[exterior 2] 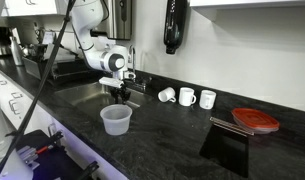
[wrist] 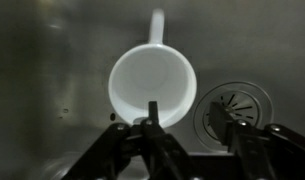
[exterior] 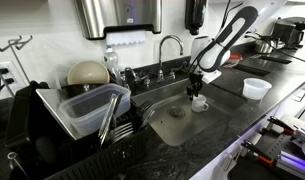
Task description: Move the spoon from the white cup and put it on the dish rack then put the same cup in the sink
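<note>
While the fingers (wrist: 152,120) straddle the white cup (wrist: 142,85) inside the sink (wrist: 42,60), they are not gripping it.

The white cup (wrist: 152,85) on the sink (wrist: 47,60) floor beside the round drain (wrist: 232,105), pincer (wrist: 194,120) spread at its rim.

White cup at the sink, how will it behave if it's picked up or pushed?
Probably rigid and fragile: the white cup looks like glazed ceramic, so a knock against the steel sink could chip it. Its smooth wall is likely slippery. Upright with a wide mouth, it should resist tipping; the handle would stop rolling.
</note>
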Robot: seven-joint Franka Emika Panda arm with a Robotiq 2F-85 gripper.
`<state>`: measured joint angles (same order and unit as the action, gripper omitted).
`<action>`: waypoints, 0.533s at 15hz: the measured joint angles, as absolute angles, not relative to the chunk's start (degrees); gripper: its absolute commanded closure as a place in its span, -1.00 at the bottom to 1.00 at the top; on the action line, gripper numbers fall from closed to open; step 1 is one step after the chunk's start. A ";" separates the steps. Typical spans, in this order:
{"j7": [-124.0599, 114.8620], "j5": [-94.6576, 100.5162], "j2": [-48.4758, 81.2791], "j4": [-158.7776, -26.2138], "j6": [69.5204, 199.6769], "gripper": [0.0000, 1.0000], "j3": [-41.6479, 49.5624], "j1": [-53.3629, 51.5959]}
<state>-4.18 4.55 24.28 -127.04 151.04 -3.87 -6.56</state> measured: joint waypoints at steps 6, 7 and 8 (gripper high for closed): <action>-4.13 4.73 12.61 -131.63 149.72 -1.00 -2.35 -6.30; -4.13 4.73 12.36 -131.86 149.70 -1.00 -2.36 -6.32; -4.13 4.73 13.11 -131.78 149.81 -1.00 -2.37 -6.34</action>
